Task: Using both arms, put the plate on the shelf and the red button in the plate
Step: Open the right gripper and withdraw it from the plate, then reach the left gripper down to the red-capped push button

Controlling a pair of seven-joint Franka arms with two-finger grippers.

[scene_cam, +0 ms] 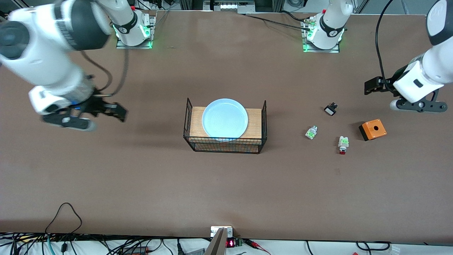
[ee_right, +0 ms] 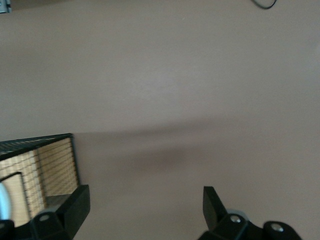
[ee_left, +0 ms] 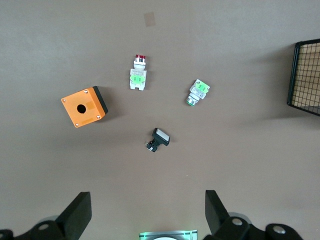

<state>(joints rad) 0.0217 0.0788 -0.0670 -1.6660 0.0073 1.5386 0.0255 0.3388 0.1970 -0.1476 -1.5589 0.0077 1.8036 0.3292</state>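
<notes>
**Two claws open and empty, plate racked, red button loose**

Both arms hang in the air, holding nothing. Left claw point(scene_cam: 380, 90) hovers over bare surface point(scene_cam: 141, 184) at the left arm's end, fingers spread wide in its wrist view point(ee_left: 145, 215), with the small parts in sight, likely lined up for a pick. Right claw point(scene_cam: 106, 110) hovers over bare surface at the right arm's end, also wide point(ee_right: 142, 210), beside the wire rack point(scene_cam: 225, 141).

Plate point(scene_cam: 225, 118) lies flat on the rack's wooden top, mid-surface, so that half of the task looks done. Red button point(scene_cam: 343, 144) lies on its side on the surface, red cap pointing toward the front camera, near the orange box point(scene_cam: 372, 129) and apart from it. Not yet picked.

Look-alike white-green part point(scene_cam: 311, 132) lies toward the rack from the button; no red on it. Black switch part point(scene_cam: 330, 108) sits farther from the front camera than both. Left arm is the closer one, so the button pick probably falls to it.
</notes>
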